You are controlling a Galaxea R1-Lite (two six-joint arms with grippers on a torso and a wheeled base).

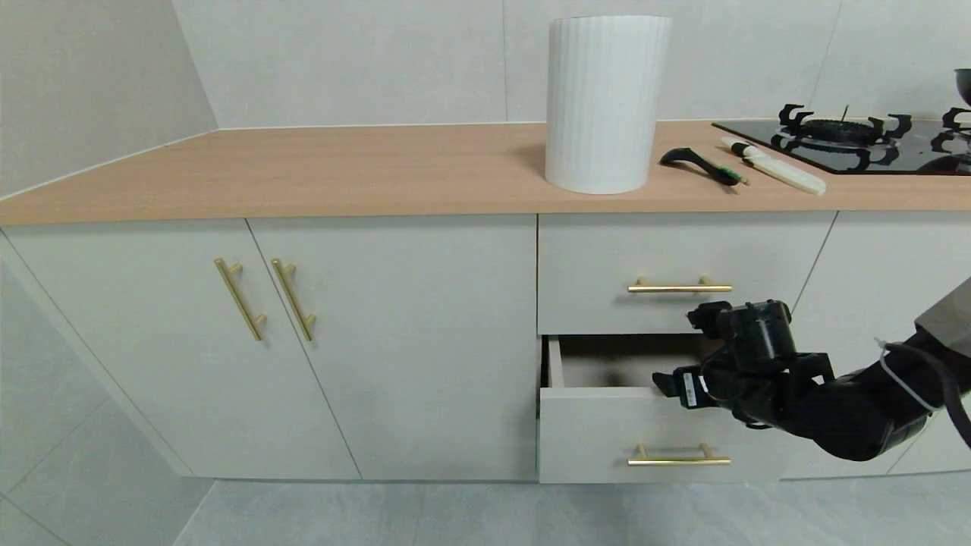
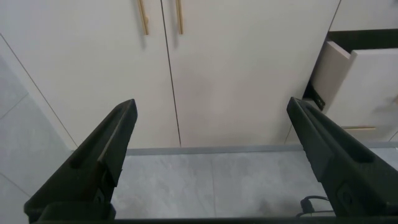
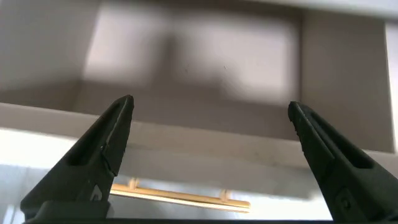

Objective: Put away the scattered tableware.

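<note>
The white ribbed canister (image 1: 607, 102) is the bulkiest thing on the wooden counter (image 1: 303, 171). It looks too wide for either set of jaws and is probably not the piece to move. Below the canister, under the counter, the lower drawer (image 1: 607, 425) stands pulled out. The right gripper (image 1: 683, 349) sits at the drawer's opening with its fingers spread and nothing between them. The left gripper (image 2: 211, 106) is likewise open and empty, low before the cupboard doors left of the canister. Just right of the canister lie the pale knife (image 1: 774, 166) and, nearer to the canister, a smaller black-handled utensil (image 1: 702, 164). Both look light, stiff and rather smooth. As they lie flat, a pinch across the handle from above seems the surest hold, keeping off the knife's blade end.
</note>
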